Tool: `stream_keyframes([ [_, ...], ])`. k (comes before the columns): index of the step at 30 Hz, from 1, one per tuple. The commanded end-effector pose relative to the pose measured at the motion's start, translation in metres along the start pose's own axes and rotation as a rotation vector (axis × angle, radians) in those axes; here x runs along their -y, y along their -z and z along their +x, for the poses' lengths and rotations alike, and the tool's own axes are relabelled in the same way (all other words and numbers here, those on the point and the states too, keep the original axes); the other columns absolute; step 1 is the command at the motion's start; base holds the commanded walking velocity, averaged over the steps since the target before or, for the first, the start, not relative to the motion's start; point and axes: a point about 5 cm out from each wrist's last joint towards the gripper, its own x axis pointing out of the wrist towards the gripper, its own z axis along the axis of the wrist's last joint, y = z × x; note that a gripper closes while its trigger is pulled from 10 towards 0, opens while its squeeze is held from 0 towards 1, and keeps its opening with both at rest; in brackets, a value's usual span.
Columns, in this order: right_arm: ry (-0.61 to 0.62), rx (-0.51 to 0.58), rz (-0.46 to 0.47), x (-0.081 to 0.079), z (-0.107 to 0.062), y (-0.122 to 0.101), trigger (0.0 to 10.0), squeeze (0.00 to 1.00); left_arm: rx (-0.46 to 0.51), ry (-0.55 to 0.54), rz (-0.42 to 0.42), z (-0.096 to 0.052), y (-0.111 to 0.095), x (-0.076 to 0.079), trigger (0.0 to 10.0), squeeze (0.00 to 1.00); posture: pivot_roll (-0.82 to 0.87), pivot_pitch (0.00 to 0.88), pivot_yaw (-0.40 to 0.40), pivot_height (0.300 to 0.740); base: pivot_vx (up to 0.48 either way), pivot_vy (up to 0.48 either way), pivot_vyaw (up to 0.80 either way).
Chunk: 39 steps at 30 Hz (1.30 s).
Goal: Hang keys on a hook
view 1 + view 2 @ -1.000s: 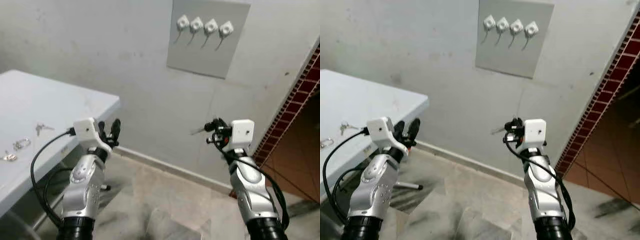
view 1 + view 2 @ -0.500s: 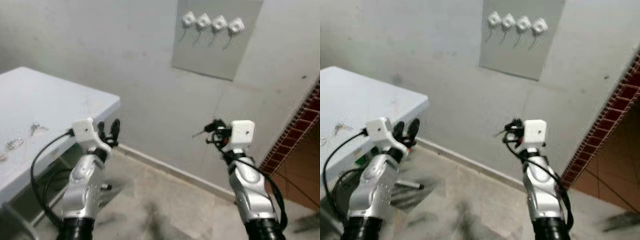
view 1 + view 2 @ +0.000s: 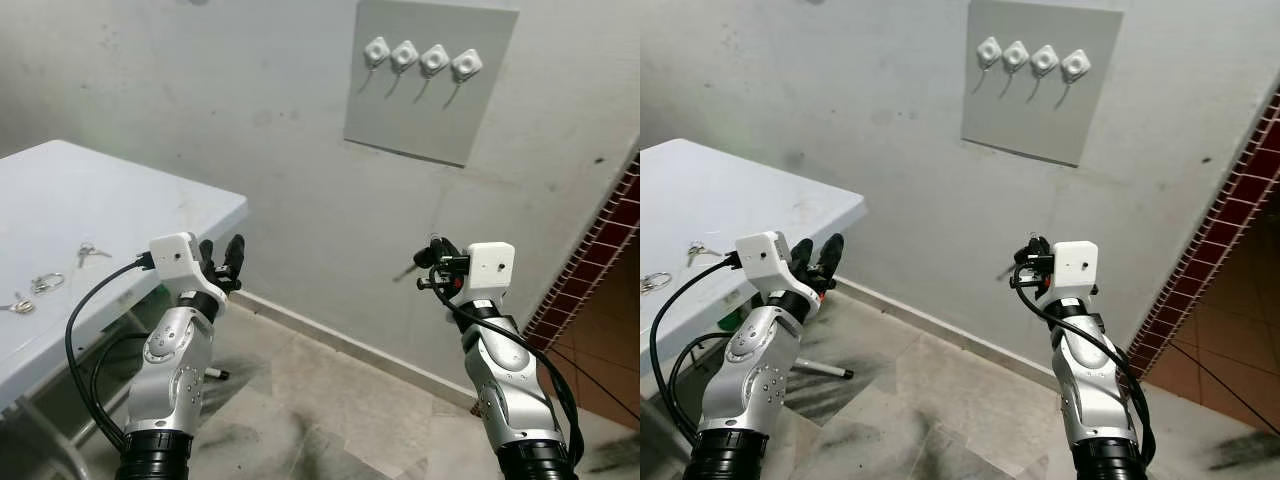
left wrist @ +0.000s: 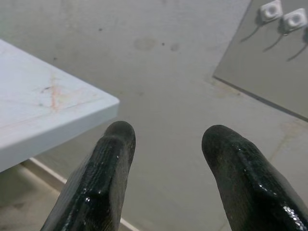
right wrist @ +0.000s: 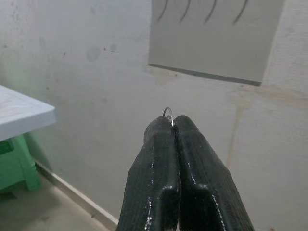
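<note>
**Q:** Right wrist view first: what does the right end effector [image 5: 173,126] have?

**A:** Its two black fingers are pressed fully together, and a thin silver key ring [image 5: 167,113] stands out just above their tips. In the left eye view a small silver key [image 3: 406,270] sticks out to the left of the same end effector, so I judge it holds the keys by the ring.

**Q:** And the left end effector [image 3: 220,262]?

**A:** It is held up in front of the body, near the corner of the white rectangular table [image 3: 150,205]. Its fingers stand apart with a clear gap between them, and nothing is in that gap.

**Q:** Where must the keys go?

**A:** On the far wall there is a grey square board [image 3: 415,110] with four small white hooks [image 3: 420,59] in a row, each with a thin curved metal prong hanging down. The board is high on the wall, well above and far from the right end effector. All four hooks look free.

**Q:** So how far is the task?

**A:** I think the picking is done and the hanging is not. What is left is to come nearer to the wall, raise the right arm to the hooks, and slip the ring over one prong before letting go.

**Q:** Is anything else there?

**A:** Some other small silver keys and rings [image 3: 46,283] lie on the table at the left, untouched.
</note>
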Motion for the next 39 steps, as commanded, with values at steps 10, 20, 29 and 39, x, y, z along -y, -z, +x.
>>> stream_keyframes([
  [10, 0.011, 0.026, -0.002, 0.004, -0.002, -0.006, 10.0, 0.00, -0.011, 0.008, 0.003, 0.003, -0.002, 0.001, 10.0, 0.00, 0.17, 0.000, -0.014, 0.740, 0.000, 0.000, 0.00],
  [20, 0.033, 0.040, 0.011, 0.008, -0.002, -0.010, 10.0, 0.00, 0.003, 0.038, 0.018, 0.004, -0.006, 0.003, 10.0, 0.00, 0.17, 0.000, -0.012, 0.740, 0.000, 0.000, 0.00],
  [29, 0.039, 0.060, 0.017, 0.010, -0.002, -0.015, 10.0, 0.00, 0.023, 0.048, 0.027, 0.007, -0.013, 0.003, 10.0, 0.00, 0.17, 0.000, -0.013, 0.740, 0.000, 0.000, 0.00],
  [39, 0.036, 0.065, 0.021, 0.008, -0.002, -0.017, 10.0, 0.00, 0.039, 0.052, 0.038, 0.006, -0.017, 0.001, 10.0, 0.00, 0.17, 0.000, -0.013, 0.740, 0.103, 0.000, 0.00],
])
